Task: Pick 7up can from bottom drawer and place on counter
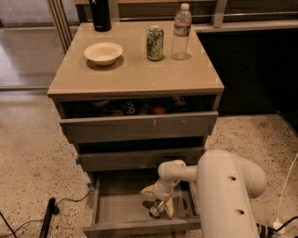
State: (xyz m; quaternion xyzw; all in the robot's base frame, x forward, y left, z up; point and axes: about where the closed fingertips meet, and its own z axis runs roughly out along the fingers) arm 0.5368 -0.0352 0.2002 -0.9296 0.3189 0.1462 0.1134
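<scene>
The bottom drawer (116, 210) is pulled open, with a bare grey floor. A small silvery 7up can (155, 210) lies near its front, right of middle. My gripper (158, 201) reaches down into the drawer and sits right at the can, touching or nearly touching it. My white arm (223, 186) comes in from the lower right and hides the drawer's right side. The beige counter (135, 74) tops the cabinet above.
On the counter stand a white bowl (103, 52), a taller green-patterned can (155, 43), a clear water bottle (181, 32) and a black bottle (100, 14). The top drawer (139, 126) is ajar with several items inside. A black cable (49, 218) lies on the floor at the left.
</scene>
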